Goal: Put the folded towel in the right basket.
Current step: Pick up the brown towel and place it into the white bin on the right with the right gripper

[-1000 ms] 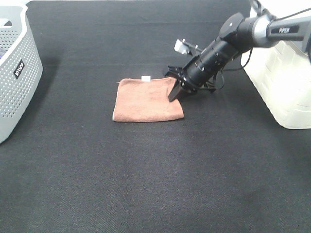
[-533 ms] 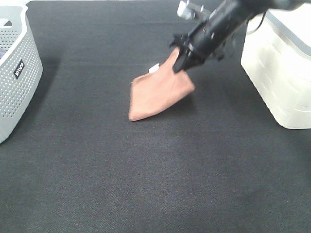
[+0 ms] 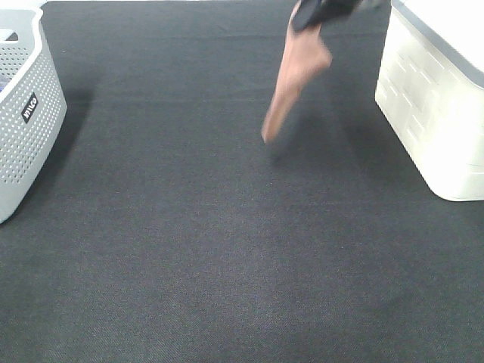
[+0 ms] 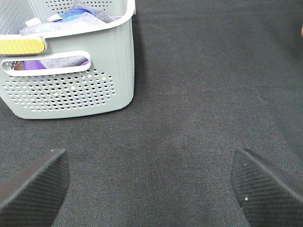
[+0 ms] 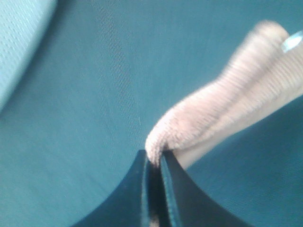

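The folded brown towel (image 3: 296,72) hangs in the air at the top of the exterior view, left of the white right basket (image 3: 439,106). My right gripper (image 3: 314,10) is shut on the towel's upper end, mostly cut off by the top edge. In the right wrist view the fingers (image 5: 154,189) pinch the towel (image 5: 227,118), which hangs blurred over the black cloth. My left gripper (image 4: 147,189) is open and empty over the black table, near the grey left basket (image 4: 71,90).
The grey perforated left basket (image 3: 26,106) stands at the left edge and holds several coloured cloths (image 4: 71,19). The black table cloth (image 3: 227,242) covers the whole surface.
My right gripper has lifted the towel off the table, up and to the right toward the white basket. The towel now hangs free. The left arm has not moved.
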